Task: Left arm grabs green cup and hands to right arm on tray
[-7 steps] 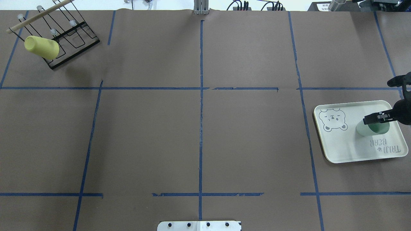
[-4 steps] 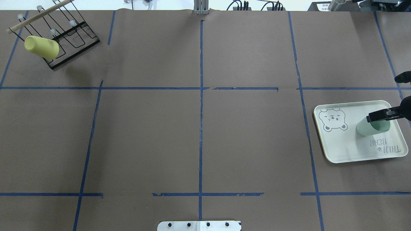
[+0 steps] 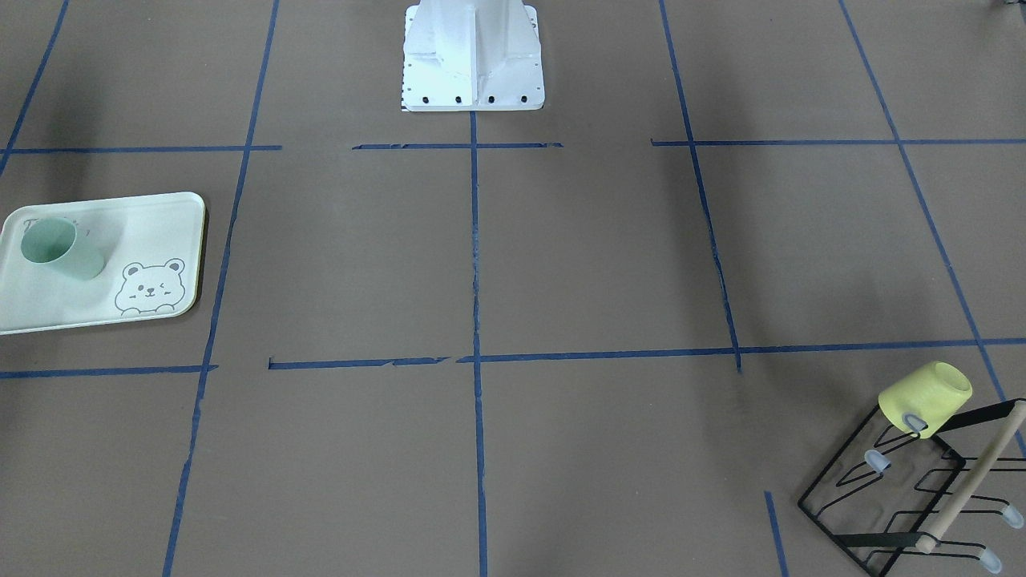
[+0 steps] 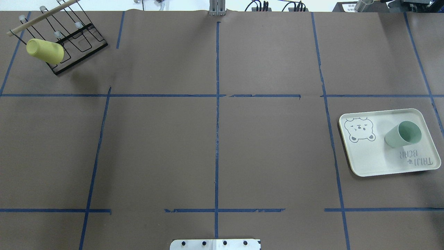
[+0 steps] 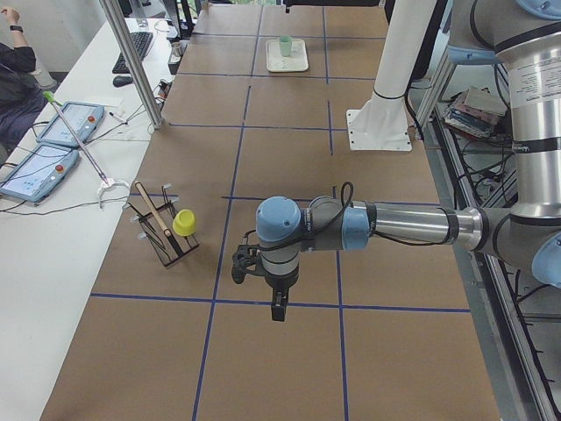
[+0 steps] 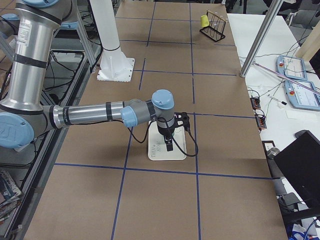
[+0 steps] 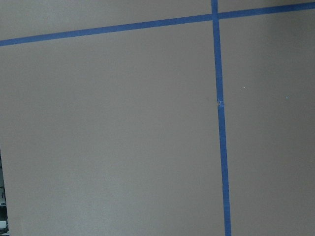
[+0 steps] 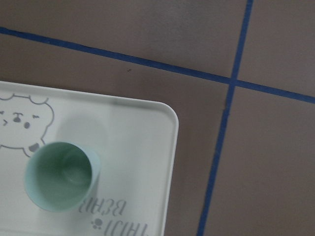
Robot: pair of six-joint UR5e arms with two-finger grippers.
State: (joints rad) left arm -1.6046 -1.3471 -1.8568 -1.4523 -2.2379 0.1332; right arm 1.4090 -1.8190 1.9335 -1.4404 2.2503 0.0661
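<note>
The green cup (image 4: 403, 134) stands upright on the tray (image 4: 367, 159), close to the letters, with its mouth up. It stands free. My right gripper (image 6: 169, 147) hangs above the tray. My left gripper (image 5: 277, 312) hangs over the brown table (image 4: 222, 156), far from the tray. I cannot tell if the fingers on either one are spread or closed. The yellow cup (image 4: 45, 51) sits on the rack (image 4: 81, 38) in a corner.
</note>
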